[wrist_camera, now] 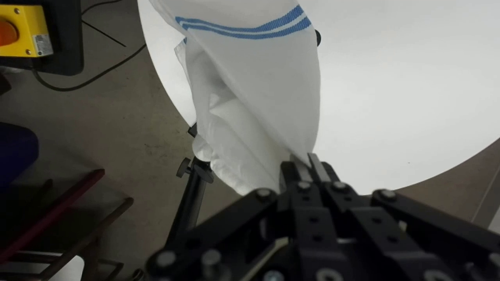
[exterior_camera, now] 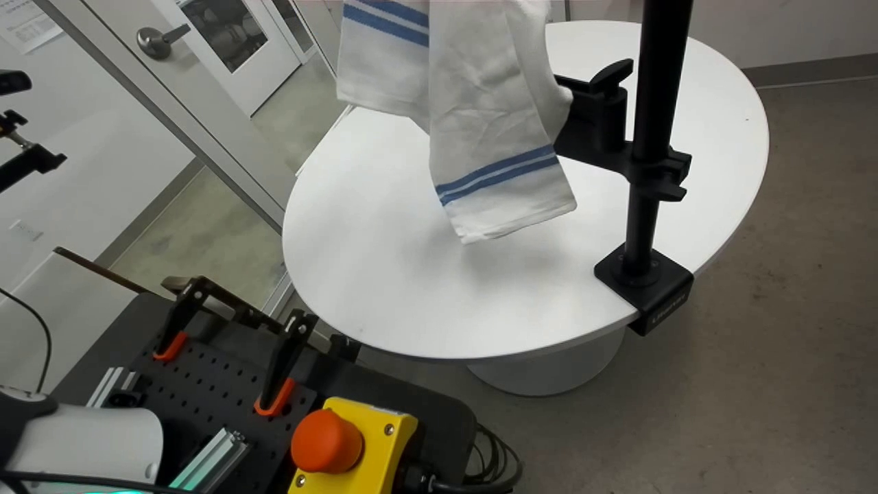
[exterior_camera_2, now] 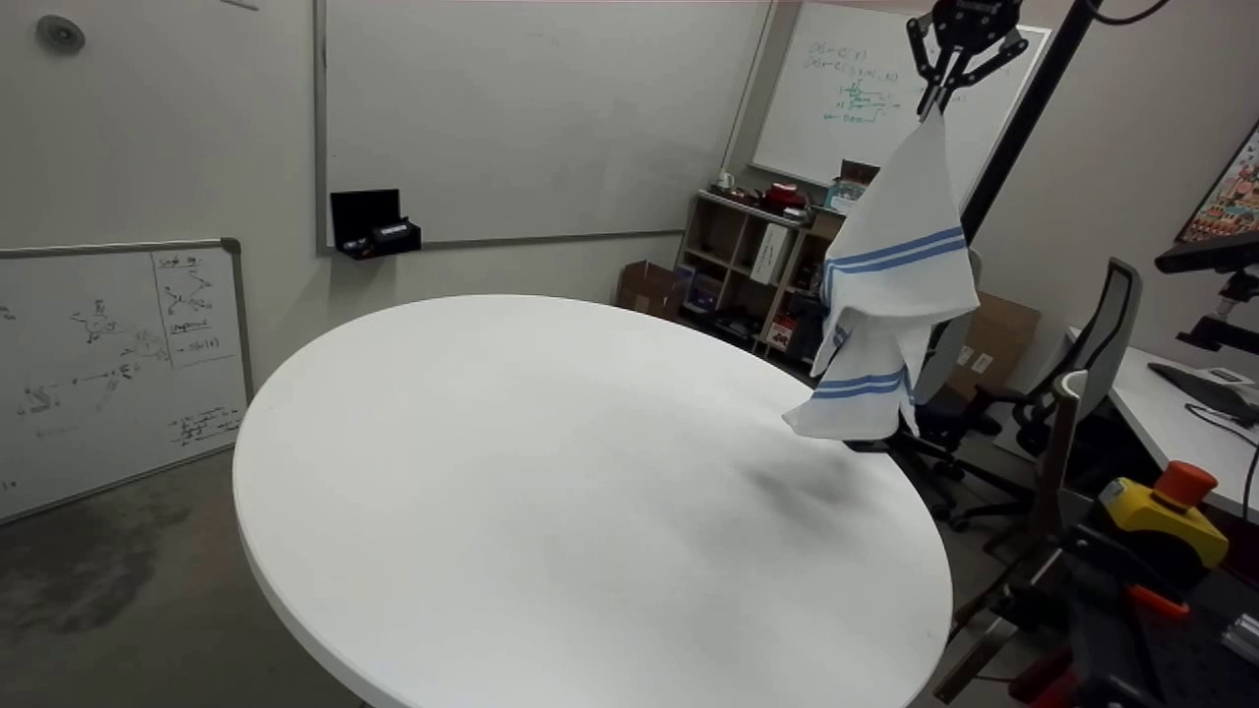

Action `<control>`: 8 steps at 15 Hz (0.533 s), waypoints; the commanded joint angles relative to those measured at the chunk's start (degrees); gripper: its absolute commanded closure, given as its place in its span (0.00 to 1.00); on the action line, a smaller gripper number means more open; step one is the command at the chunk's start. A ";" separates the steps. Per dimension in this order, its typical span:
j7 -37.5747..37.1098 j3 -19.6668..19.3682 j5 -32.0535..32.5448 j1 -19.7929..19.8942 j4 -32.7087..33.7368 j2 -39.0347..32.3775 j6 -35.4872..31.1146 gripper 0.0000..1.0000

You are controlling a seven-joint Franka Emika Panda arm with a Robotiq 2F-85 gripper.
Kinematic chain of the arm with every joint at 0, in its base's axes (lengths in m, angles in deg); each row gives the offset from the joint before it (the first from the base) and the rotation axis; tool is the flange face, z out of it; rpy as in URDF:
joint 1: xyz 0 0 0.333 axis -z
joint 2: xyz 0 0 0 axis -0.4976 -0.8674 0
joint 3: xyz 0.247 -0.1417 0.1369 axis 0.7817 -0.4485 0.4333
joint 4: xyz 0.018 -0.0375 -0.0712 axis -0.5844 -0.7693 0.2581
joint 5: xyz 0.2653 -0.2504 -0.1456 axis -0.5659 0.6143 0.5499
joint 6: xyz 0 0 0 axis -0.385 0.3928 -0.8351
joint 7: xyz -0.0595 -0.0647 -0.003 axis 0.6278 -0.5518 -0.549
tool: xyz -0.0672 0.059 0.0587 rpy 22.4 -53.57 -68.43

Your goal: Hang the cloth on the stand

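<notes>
The cloth (exterior_camera_2: 905, 265) is held up in the air, pretty much by one pinched spot at its top, with that spot caught in the gripper (exterior_camera_2: 934, 103). The jaws are drawn tight together with white fabric squeezed between them, and the same is shown in the wrist view, where the cloth is bunched right at the fingertips (wrist_camera: 319, 168). The rest is draped downward in loose folds above the round white table (exterior_camera: 384, 295), near its edge, and pairs of blue stripes are shown on two separate flaps. A soft shadow is cast on the tabletop.

The stand (exterior_camera: 657, 103) is set at the table's edge with a black clamp (exterior_camera: 645, 281); the top of its post is cut off in that exterior view. The bar arm (exterior_camera: 590, 140) is partly hidden by the cloth there, but whether any fabric is actually looped over it can't be told. In the wrist view a small black bit (wrist_camera: 318, 38) is seen poking out past the cloth, too little to be identified.

Off to the side, a yellow box (exterior_camera: 381, 429) is topped with an orange button (exterior_camera: 326, 440), and two clamps (exterior_camera: 282, 357) are fixed by a black pegboard (exterior_camera: 206, 381).
</notes>
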 commanded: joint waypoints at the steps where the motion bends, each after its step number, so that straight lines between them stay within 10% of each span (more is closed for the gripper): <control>1: -4.07 -1.71 0.80 -3.05 10.81 -8.49 4.53 1.00; 8: -11.96 -4.57 0.22 -5.70 26.39 -22.45 8.89 1.00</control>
